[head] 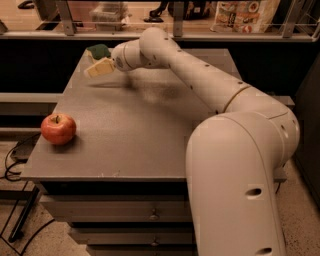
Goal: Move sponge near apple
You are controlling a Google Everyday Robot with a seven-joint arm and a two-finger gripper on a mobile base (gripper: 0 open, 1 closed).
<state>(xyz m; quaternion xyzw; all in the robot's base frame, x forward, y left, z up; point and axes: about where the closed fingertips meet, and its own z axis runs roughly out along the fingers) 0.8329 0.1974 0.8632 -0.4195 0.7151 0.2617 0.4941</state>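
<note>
The sponge [98,51], dark green on top over pale yellow foam, sits at the far left corner of the grey table [150,135]. The red apple [58,128] stands near the table's front left edge. My gripper [95,69], with pale yellow fingers, hangs just in front of and slightly below the sponge in the camera view, a little above the table. The arm reaches to it from the right across the table's far side. The gripper partly overlaps the sponge's near edge.
A shelf rail [160,35] with packaged goods [242,14] runs behind the table. Drawers [115,215] sit under the tabletop. Cables [12,160] lie on the floor at the left. My white upper arm reaches in at the table's front right.
</note>
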